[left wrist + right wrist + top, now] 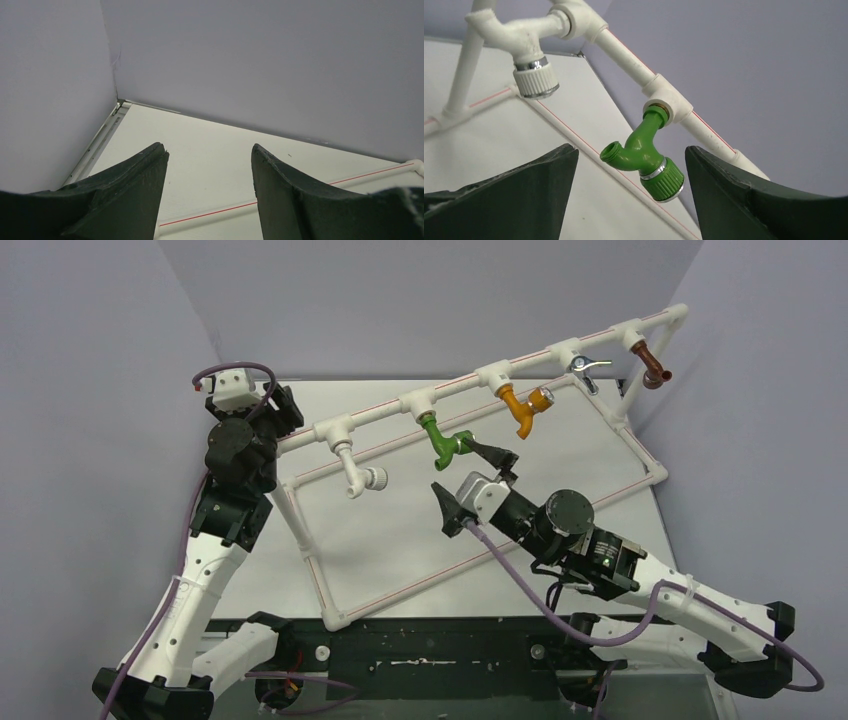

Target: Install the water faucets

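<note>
One task item: green tap (pixel 644 155), threaded into tee of white pipe rail (pixel 375 414), hanging from it clear of tabletop (pixel 400 540); still to be gripped. Right fingers (pixel 744 200) spread wide, pinching nothing; tap framed in their gap, just far-left of tips, no contact visible. Left fingers (pixel 125 195) spread, empty, far left, well apart from tap.

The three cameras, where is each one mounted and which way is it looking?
Top external: above and behind the arms, looking down on the table and pipe frame; both arms show.
Left wrist: on the left arm, faces the table's far corner past the open left end effector.
Right wrist: on the right arm, looks up at the green tap between the open right end effector's fingers.
Shared: top external and right wrist show the green tap.
</note>
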